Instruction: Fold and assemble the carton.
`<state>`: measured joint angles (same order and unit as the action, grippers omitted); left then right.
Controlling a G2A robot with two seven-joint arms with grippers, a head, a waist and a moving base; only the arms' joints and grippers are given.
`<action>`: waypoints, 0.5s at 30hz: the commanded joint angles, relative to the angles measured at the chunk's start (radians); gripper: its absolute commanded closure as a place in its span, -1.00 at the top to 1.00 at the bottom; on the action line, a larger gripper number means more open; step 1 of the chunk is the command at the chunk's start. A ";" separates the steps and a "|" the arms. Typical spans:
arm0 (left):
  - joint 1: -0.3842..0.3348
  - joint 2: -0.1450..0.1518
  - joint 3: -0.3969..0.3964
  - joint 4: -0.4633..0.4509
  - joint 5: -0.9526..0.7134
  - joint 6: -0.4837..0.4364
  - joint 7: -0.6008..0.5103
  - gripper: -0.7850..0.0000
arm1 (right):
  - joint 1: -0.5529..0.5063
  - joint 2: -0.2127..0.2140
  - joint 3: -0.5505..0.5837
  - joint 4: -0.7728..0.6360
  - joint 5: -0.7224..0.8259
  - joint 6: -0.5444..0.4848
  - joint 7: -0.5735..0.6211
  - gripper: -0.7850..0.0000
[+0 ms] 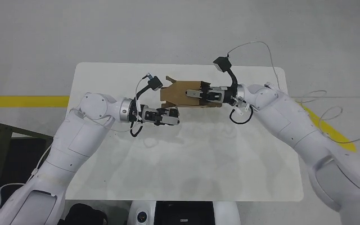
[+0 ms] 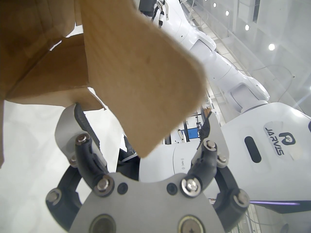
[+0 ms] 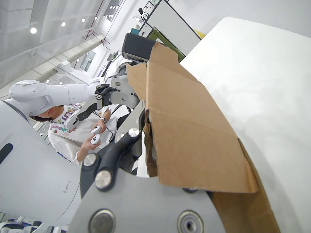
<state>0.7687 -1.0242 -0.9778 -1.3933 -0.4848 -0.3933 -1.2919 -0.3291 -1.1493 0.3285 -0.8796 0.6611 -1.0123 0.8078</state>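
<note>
The brown carton is held in the air over the far middle of the table, partly unfolded, with loose flaps at its left end. My right gripper is shut on the carton's right part; in the right wrist view one finger presses the edge of a carton panel. My left gripper sits just in front of and below the carton's left end, open. In the left wrist view a carton flap hangs between its spread fingers without being clamped.
The white table has a wide bare area in front of both arms. A yellow floor line runs past the table's left side. A thin cable loops above the right wrist.
</note>
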 commanded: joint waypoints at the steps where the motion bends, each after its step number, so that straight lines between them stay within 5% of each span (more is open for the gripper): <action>1: -0.001 -0.001 -0.001 0.002 -0.001 0.000 -0.002 1.00 | -0.005 -0.004 0.004 0.000 -0.004 0.000 0.000 -1.00; 15: -0.006 -0.004 -0.012 0.011 -0.008 0.000 -0.007 1.00 | -0.023 -0.019 -0.006 -0.007 0.002 0.000 0.000 -1.00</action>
<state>0.7625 -1.0284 -0.9896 -1.3818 -0.4932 -0.3938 -1.2980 -0.3513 -1.1684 0.3221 -0.8896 0.6614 -1.0123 0.8079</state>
